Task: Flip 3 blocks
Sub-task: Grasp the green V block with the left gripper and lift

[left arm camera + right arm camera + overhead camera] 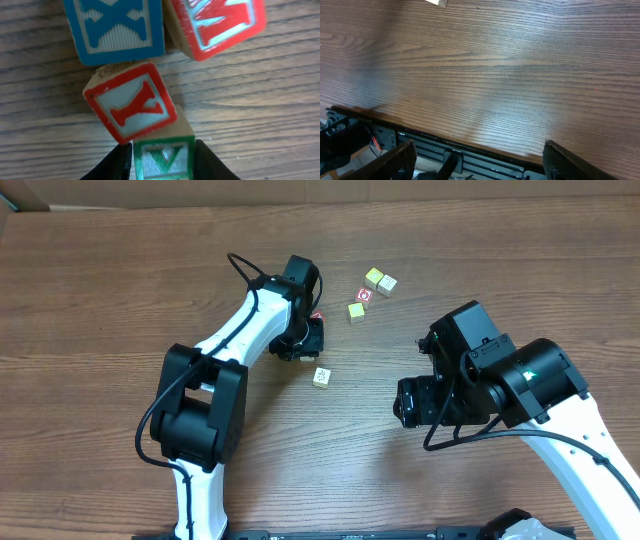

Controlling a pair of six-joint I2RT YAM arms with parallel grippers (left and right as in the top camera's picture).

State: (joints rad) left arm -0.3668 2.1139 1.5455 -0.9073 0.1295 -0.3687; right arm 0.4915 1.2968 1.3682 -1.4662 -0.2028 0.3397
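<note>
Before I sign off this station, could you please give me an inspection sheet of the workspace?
Surface: wood-grain table, no spills seen.
Job's things: green V block in the left gripper; lone pale block sitting apart.
Clutter: red Y block right beside the green one; blue X block and red-lettered block beyond; cluster of four blocks.
Grippers: left fingers against both sides of the green V block; right gripper open, empty.
Cables: black cable looping off the left arm.
Surroundings: dark frame and wiring below the table edge.
</note>
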